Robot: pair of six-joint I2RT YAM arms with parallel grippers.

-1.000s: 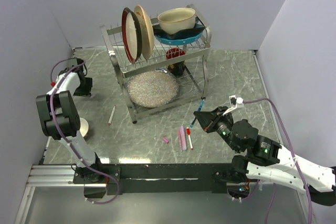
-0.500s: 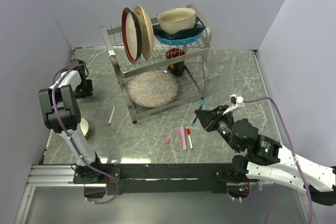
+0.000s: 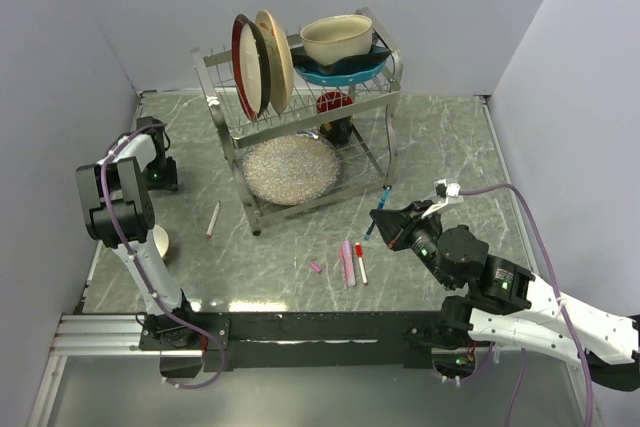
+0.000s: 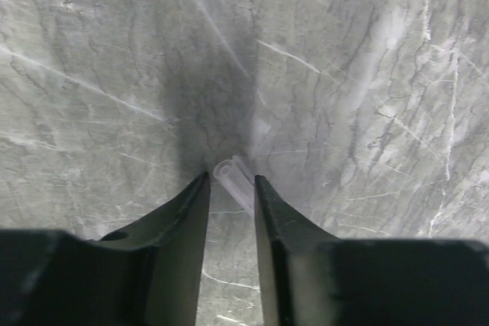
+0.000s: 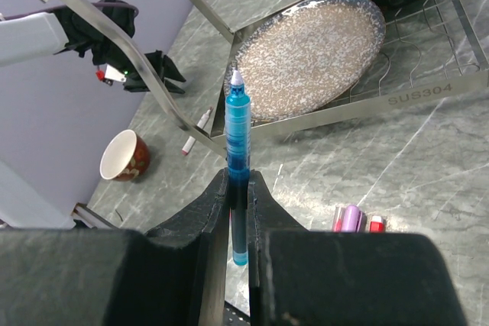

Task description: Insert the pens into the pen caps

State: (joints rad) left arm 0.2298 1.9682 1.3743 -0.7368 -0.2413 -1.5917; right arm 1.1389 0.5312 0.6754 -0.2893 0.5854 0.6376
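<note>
the right gripper (image 5: 238, 181) is clamped tight on the blue pen (image 5: 238, 135). it pinches the pen's lower half, so the pen stands upright between the fingers with its pale tip on top, held above the table (image 3: 450, 137) in front of the rack (image 3: 222, 87).

just to the left of that gripper, a pink pen (image 3: 347, 262) and a red-and-white pen (image 3: 360, 265) lie side by side on the table, almost touching. a small pink cap (image 3: 315, 267) lies a little further left, apart from both.

further left again, a white pen (image 3: 213, 219) lies alone on the table, near the rack's front left leg. a cup (image 3: 158, 243) sits by the left arm, near the table's left edge.

beyond the cup, the left gripper (image 4: 231, 182) points down at the table. its fingers (image 4: 179, 227) stand only a narrow gap apart, and a short clear tube (image 4: 229, 173) lies slantwise between the tips. i cannot tell whether they are pinching it or merely straddling it.

at the back, a speckled plate (image 3: 292, 169) rests on the rack's lower shelf.
</note>
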